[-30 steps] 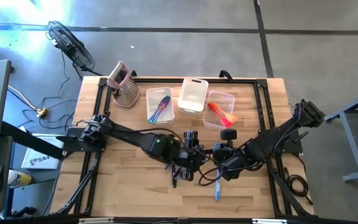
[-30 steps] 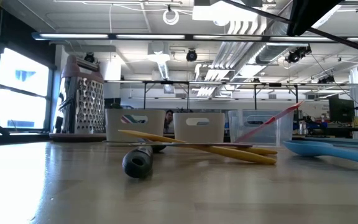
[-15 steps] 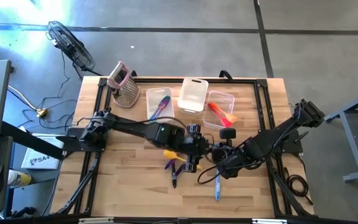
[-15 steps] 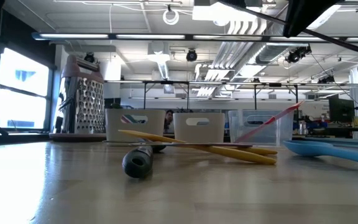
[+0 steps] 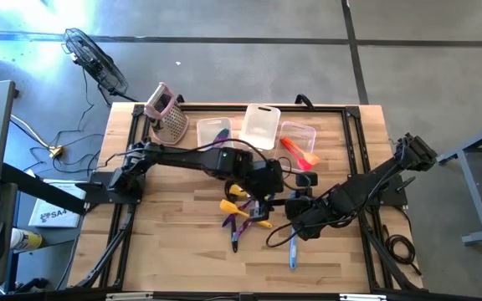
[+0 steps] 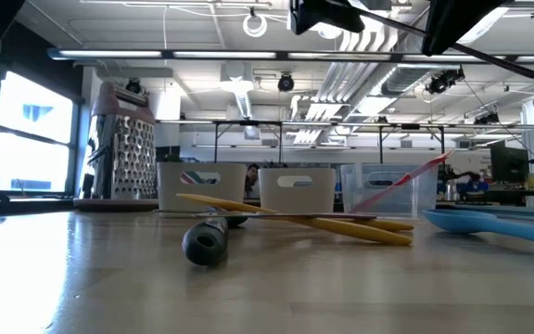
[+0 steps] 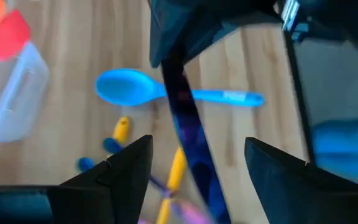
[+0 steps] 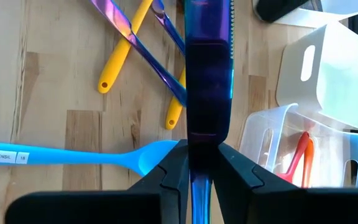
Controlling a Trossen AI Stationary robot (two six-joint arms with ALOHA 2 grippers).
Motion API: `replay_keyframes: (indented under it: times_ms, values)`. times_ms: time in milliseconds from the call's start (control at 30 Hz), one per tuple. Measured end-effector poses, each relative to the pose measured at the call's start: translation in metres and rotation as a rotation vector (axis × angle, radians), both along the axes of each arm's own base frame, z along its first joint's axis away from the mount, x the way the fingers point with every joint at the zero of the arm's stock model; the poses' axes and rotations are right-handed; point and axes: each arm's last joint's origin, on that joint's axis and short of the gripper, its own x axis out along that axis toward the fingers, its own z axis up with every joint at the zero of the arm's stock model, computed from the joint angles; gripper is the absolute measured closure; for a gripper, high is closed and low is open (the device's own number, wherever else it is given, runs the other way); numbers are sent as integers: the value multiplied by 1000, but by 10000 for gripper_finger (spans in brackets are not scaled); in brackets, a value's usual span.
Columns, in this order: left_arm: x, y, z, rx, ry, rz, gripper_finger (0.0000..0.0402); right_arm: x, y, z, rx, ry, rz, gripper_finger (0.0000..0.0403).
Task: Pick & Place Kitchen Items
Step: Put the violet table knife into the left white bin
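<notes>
A blue spoon [image 5: 292,251] is lying on the wooden table [image 5: 166,251] at the near edge, with a label on its handle. Just past it the right gripper [image 5: 295,219] is hanging over the table, and its two fingers are squeezing a shiny purple-blue utensil [image 8: 208,68] tight between them. In the right wrist view this utensil is sticking straight out from the fingers, beside the blue spoon's bowl.

Beside it, a small pile of yellow utensils [image 5: 243,210] and purple utensils [image 5: 239,234] is lying crossed on the wood.

The left gripper [image 5: 268,182] is hovering over the middle of the table, just behind the pile. Its fingers are standing wide apart, holding nothing.

Farther back, three tubs are sitting in a row. The left tub [image 5: 213,134] is holding colourful utensils, and the right tub [image 5: 299,134] is holding a red and orange spatula [image 5: 298,151]. A metal grater [image 5: 166,113] is standing at the far left corner.
</notes>
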Motion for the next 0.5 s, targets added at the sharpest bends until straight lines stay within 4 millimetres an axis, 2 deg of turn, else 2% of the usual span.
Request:
replay_keyframes:
  times_ms: [167,233,300,367,500]
  values:
    - [10,3,-17,-105,60,-7,153,0,0,0,-1,0,5,360]
    - [9,3,-25,-102,108,-5,153,0,0,0,-2,0,10,361]
    - [17,2,-30,-103,82,-10,153,0,0,0,-2,0,13,358]
    - [14,2,-36,-98,138,-8,153,1,-1,0,0,-1,9,352]
    - [18,2,-42,-91,137,-7,166,2,-3,0,3,-4,-1,351]
